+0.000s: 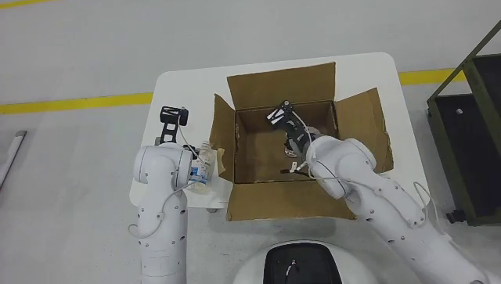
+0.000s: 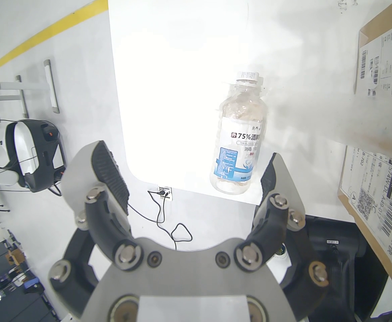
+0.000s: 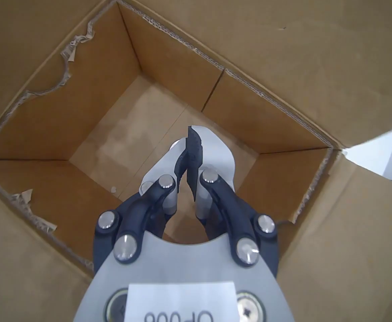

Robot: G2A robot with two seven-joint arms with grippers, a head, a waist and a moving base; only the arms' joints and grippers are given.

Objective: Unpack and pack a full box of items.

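Yellow lines (image 1: pixel 70 102) cross a pale grey floor (image 1: pixel 78 49), which is evenly lit. On it stands a white table (image 1: pixel 180 88), with a dark green cart (image 1: pixel 470 127) to its right. A black cable (image 2: pixel 169 222) lies by a floor socket (image 2: pixel 162 192).

You've got the white table (image 1: pixel 188 88) right under the left gripper (image 2: pixel 189 155), and yellow floor tape (image 1: pixel 70 104) runs off past it. On the floor below that gripper there's a white-and-black headset (image 2: pixel 31 155) plus a black cable (image 2: pixel 159 216) plugged into a socket (image 2: pixel 164 192). A dark green cart (image 1: pixel 470 127) stands well apart from it.

Brown box (image 1: pixel 286 147), white table (image 1: pixel 184 88)
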